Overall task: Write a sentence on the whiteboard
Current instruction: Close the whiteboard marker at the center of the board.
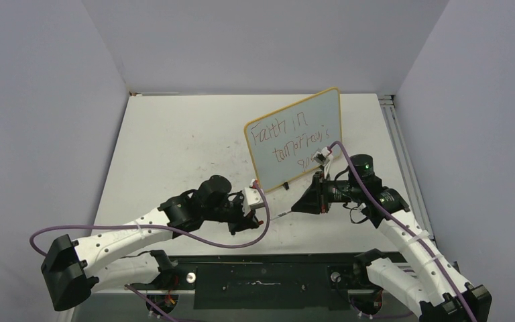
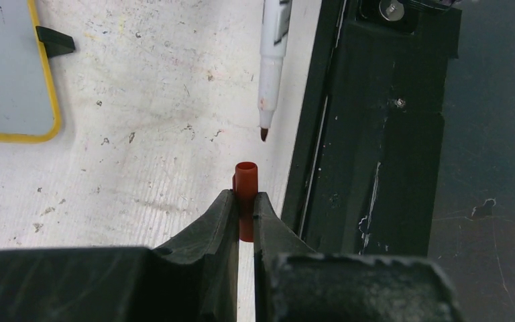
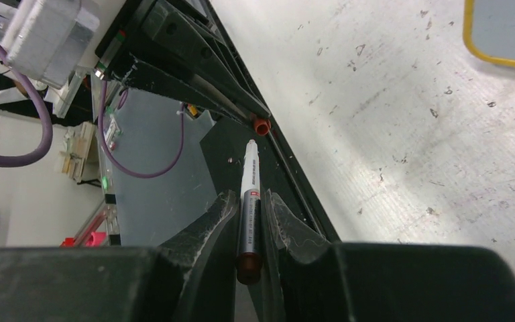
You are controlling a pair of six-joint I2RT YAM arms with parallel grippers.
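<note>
Holding the cap [image 2: 245, 176] clenched in our left gripper [image 2: 243, 201] and the marker [image 3: 249, 168] clamped in our right gripper [image 3: 249, 204], we point tip at cap mouth, apparently to recap. The whiteboard [image 1: 295, 137] lies flat on the table just beyond both, clear of the marker, with its sentence [image 1: 288, 142] facing us.

**One high view, two close ones**

The top camera sits high behind the arm bases [image 1: 174, 276], looking down and forward over the whole worktop [image 1: 174, 147] to the whiteboard [image 1: 295, 121]. The wrist cameras ride close behind the left pincer [image 2: 244, 196] and the right pincer [image 3: 249, 196], each facing out past its tips. Both wrist views share the marker [image 2: 273, 60], the red cap [image 2: 245, 176], the dark base plate [image 2: 375, 168] and a yellow whiteboard corner.
</note>
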